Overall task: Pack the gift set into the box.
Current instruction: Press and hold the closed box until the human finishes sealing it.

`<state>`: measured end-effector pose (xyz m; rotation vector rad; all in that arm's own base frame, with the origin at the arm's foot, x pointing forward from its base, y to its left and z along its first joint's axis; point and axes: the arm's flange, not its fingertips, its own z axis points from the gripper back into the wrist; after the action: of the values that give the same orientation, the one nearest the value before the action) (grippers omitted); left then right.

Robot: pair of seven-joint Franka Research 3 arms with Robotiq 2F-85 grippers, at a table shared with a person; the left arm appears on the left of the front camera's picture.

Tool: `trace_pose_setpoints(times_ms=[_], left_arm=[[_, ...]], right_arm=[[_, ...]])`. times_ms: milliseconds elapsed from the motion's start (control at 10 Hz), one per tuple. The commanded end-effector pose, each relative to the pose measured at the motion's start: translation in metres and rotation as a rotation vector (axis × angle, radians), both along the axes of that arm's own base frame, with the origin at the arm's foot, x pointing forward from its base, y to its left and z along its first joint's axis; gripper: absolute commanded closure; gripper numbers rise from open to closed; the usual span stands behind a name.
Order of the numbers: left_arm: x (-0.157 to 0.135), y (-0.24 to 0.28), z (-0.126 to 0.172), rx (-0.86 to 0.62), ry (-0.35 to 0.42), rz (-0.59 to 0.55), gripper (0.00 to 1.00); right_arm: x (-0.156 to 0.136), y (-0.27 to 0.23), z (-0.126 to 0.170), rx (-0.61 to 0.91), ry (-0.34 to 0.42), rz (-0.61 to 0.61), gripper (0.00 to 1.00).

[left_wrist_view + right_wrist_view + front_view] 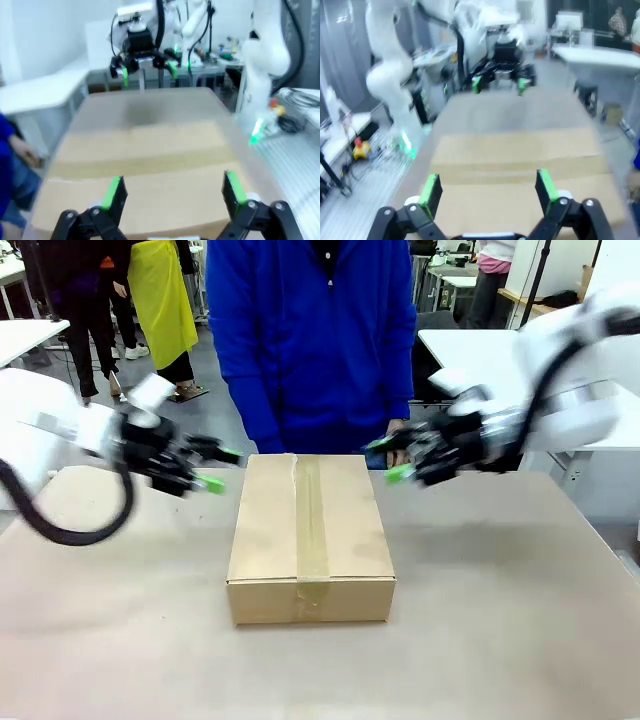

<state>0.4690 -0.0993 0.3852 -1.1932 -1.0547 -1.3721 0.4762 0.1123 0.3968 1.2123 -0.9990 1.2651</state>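
Sitting square in the middle of the table (520,640) is the box (311,537), flaps folded down and a strip of tape (310,515) running the length of its lid, so the gift set, if it is in there, is out of sight. Across the table a person in a blue top (310,340) stands right behind the far end of the carton.

Now the arms: the left gripper (216,469) hovers just off the box's left far corner, green pads spread wide, nothing between them. The right gripper (390,459) mirrors it on the other side, jaws equally apart and empty. Each wrist camera looks across the lid at the other claw.

My read on handling: corrugated card, stiff at the edges but likely to bow on the broad faces, smooth enough to slip. It looks too wide for one claw, so squeezing the two long sides together, low down, seems the safest hold.
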Motion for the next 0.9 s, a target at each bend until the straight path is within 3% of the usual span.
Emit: trace_pose_setpoints(times_ms=[0,200,300,400,800], left_arm=[[-0.043,0.107,0.017,-0.208,0.039,0.132,0.00],[-0.073,0.171,-0.008,-0.412,-0.004,0.316,0.00],[-0.074,0.184,-0.018,-0.471,-0.001,0.386,0.00],[-0.074,0.163,0.019,-0.306,0.025,0.217,0.00],[-0.074,0.163,0.019,-0.306,0.025,0.217,0.00]], right_arm=[[-0.052,-0.116,0.004,0.139,0.034,-0.251,0.00],[-0.089,-0.179,-0.031,0.265,0.043,-0.475,0.00],[-0.092,-0.185,-0.044,0.255,0.061,-0.575,0.00],[-0.085,-0.177,-0.007,0.195,0.058,-0.377,0.00],[-0.085,-0.177,-0.007,0.195,0.058,-0.377,0.00]])
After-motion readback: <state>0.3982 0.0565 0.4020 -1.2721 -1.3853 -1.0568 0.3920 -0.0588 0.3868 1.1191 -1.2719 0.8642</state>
